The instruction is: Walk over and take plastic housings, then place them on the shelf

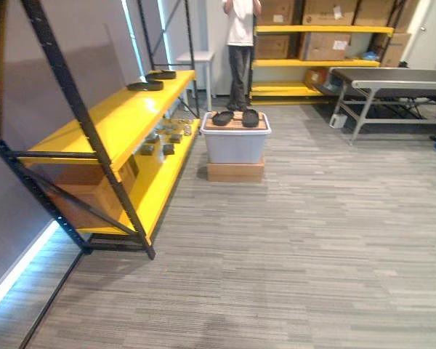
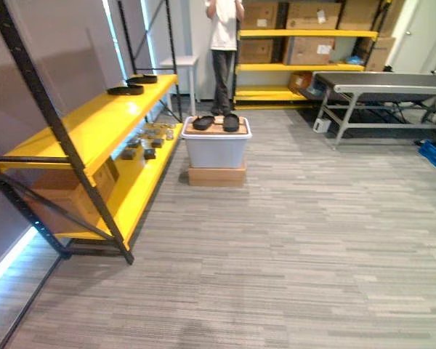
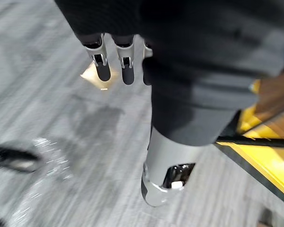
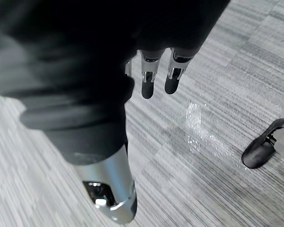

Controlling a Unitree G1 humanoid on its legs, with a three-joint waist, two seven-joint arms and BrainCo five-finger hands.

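Wide carpeted floor (image 1: pixel 312 240) lies open ahead. Two black housings (image 1: pixel 223 118) sit on a white bin (image 1: pixel 235 145), which stands on a cardboard box (image 1: pixel 235 171) just beside the yellow shelf (image 1: pixel 123 116). A person (image 1: pixel 240 43) stands behind the bin. The left hand (image 3: pixel 103 70) and right hand (image 4: pixel 147 85) hang over the floor, fingers straight, holding nothing.

Housings (image 1: pixel 223 117) on bin (image 1: pixel 235 147), bin on box (image 1: pixel 235 172) (shelf (image 1: pixel 116 120) left)
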